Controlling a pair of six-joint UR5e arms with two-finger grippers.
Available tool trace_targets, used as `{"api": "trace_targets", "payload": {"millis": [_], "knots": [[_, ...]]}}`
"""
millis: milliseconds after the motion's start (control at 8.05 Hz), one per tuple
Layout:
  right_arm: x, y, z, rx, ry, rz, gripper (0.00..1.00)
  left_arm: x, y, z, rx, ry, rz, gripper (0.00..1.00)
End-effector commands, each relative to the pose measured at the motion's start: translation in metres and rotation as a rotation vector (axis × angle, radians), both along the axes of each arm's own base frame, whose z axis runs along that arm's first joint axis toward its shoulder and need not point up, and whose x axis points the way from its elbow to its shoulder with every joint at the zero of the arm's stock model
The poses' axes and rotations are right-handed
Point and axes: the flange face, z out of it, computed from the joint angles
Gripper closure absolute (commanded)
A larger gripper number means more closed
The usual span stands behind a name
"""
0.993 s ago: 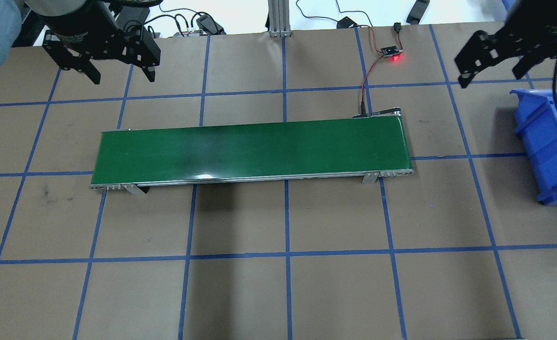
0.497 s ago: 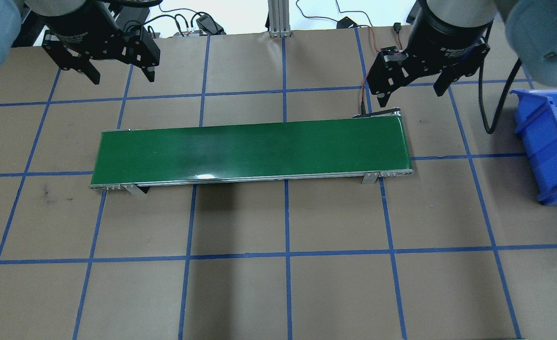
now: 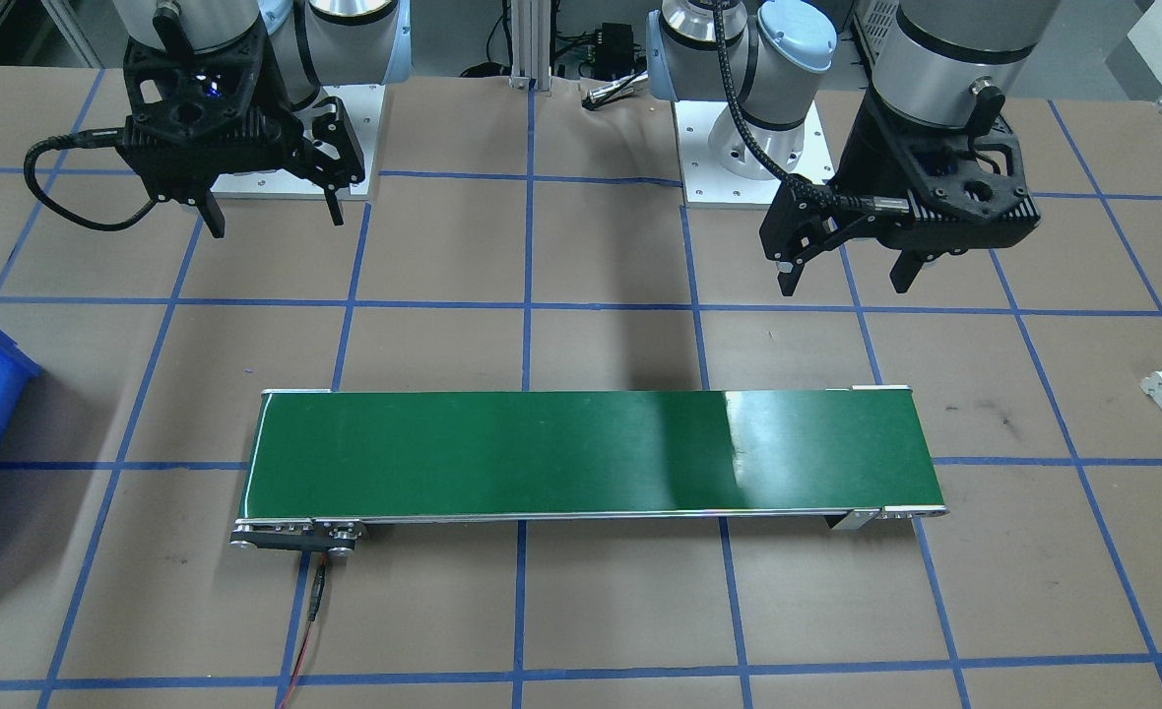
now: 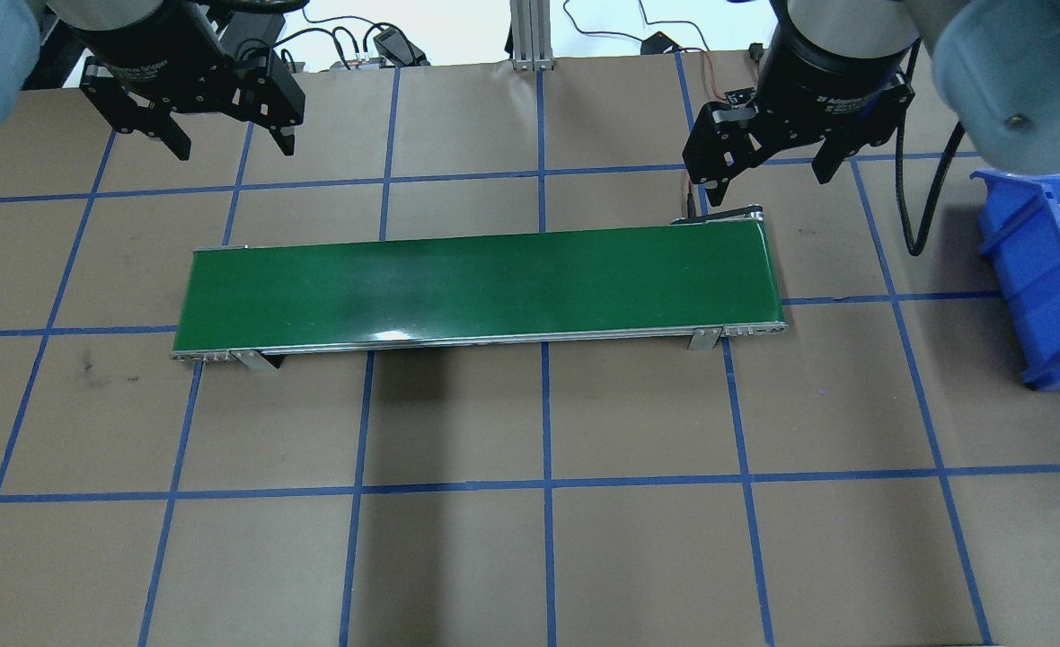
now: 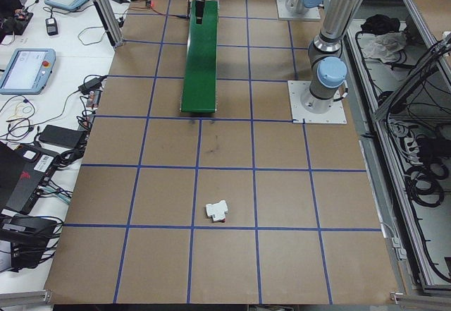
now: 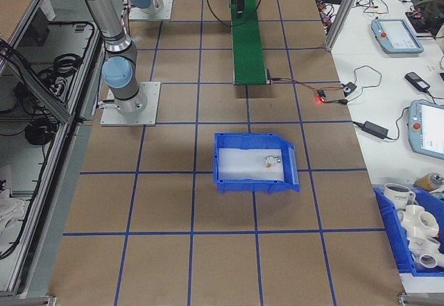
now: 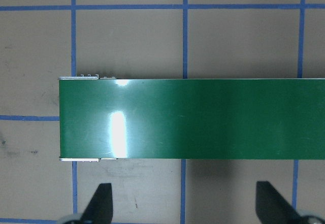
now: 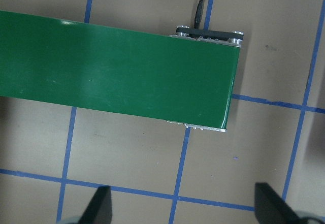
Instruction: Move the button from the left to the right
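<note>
Button (image 6: 269,160) position: a small grey and orange part lies on the floor of the blue bin (image 6: 257,182), on the robot's right. It is too small to tell its long axis or cap.

Left gripper (image 4: 234,146): fingers spread, nothing between them, hovering behind the left end of the green conveyor belt (image 4: 476,288). Right gripper (image 4: 770,184): fingers likewise spread and empty, hovering behind the belt's right end, the nearer of the two to the bin but well apart from it.

The belt carries nothing. The bin holds only that part. A white bracket piece (image 5: 216,211) lies far to the robot's left. Judgement: the transfer appears complete.
</note>
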Motion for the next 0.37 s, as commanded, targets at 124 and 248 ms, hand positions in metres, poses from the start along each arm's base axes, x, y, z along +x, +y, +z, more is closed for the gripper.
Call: {"api": "trace_targets", "payload": {"millis": [124, 248], "knots": [[0.0029, -0.008, 0.0005, -0.041, -0.022, 0.0, 0.0, 0.0002, 0.0003, 0.0, 0.0, -0.002, 0.0, 0.0], [0.0034, -0.0101, 0.0001, -0.042, -0.025, -0.001, 0.0, 0.0003, 0.001, 0.0, 0.0, -0.004, 0.0, 0.0]]}}
